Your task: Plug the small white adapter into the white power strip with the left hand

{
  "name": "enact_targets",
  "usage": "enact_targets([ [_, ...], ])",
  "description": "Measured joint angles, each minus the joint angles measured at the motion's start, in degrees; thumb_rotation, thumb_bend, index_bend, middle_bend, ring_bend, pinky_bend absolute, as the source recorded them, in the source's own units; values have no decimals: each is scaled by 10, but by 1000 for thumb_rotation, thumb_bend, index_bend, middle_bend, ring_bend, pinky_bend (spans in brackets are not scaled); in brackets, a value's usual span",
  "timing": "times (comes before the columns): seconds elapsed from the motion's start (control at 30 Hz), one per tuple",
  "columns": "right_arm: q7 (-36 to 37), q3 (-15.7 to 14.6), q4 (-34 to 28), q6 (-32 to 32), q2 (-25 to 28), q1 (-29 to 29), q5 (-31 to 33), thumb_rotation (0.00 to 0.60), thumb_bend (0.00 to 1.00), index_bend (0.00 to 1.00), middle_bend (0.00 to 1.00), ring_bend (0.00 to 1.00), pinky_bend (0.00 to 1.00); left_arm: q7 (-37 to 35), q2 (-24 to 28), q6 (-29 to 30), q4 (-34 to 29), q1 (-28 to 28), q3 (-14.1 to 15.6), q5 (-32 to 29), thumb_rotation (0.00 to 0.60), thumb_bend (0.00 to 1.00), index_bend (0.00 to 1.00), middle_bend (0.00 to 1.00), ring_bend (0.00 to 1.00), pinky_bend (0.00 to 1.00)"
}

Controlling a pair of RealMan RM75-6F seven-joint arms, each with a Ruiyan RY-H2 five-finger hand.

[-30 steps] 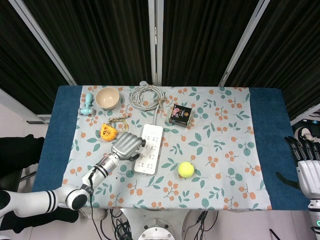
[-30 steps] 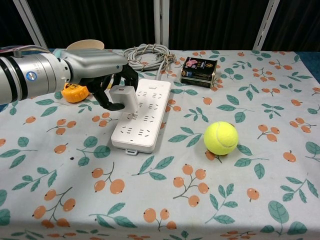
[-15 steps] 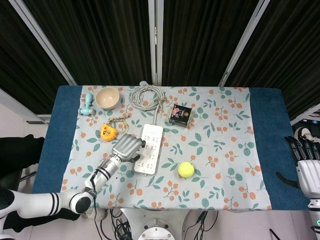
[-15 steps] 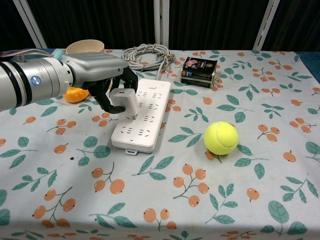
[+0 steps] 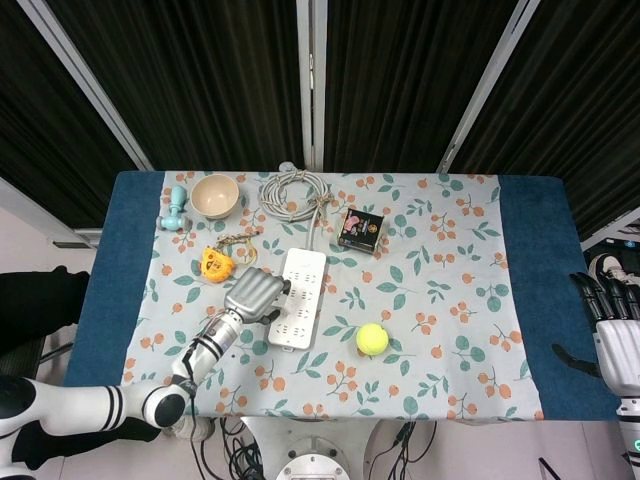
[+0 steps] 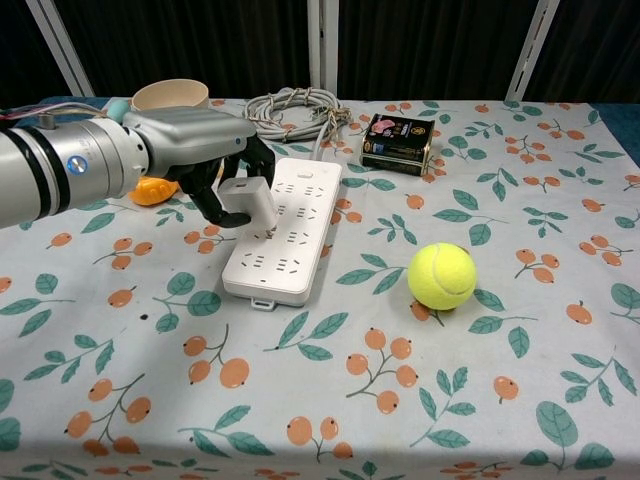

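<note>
Little has shifted since the frame a second back: the left hand [image 6: 205, 150] has edged slightly lower and nearer the strip's left edge, and the yellow toy [image 6: 152, 188] behind the wrist is now mostly hidden by the forearm.

That left hand pinches the small white adapter [image 6: 247, 199] between its dark fingertips [image 6: 213, 208], the adapter sitting tilted over the left-hand row of sockets on the white power strip [image 6: 290, 230]. From these views I cannot tell whether the prongs have entered a socket or only rest on the face. To do this step well, I judge the adapter should be squared upright over one socket, prongs lined with the slots, then pressed straight down; a tilted push could skid the strip across the cloth-covered tabletop [image 6: 500, 420].

Further right, the tennis ball [image 6: 441, 275] lies well apart from the strip and the dark box [image 6: 398, 143] sits beyond it.

At the far right of the head view, the right hand [image 5: 610, 325] hangs off the tabletop with fingers spread, holding nothing.
</note>
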Motion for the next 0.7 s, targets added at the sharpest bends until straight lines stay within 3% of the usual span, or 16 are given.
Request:
enact_targets([
  [0.7,1,0,1,0,0,-1,1,600,64,27,76,0,0,56,-1,24,-13,-11,16,-23,600,518,687,764,579,512],
])
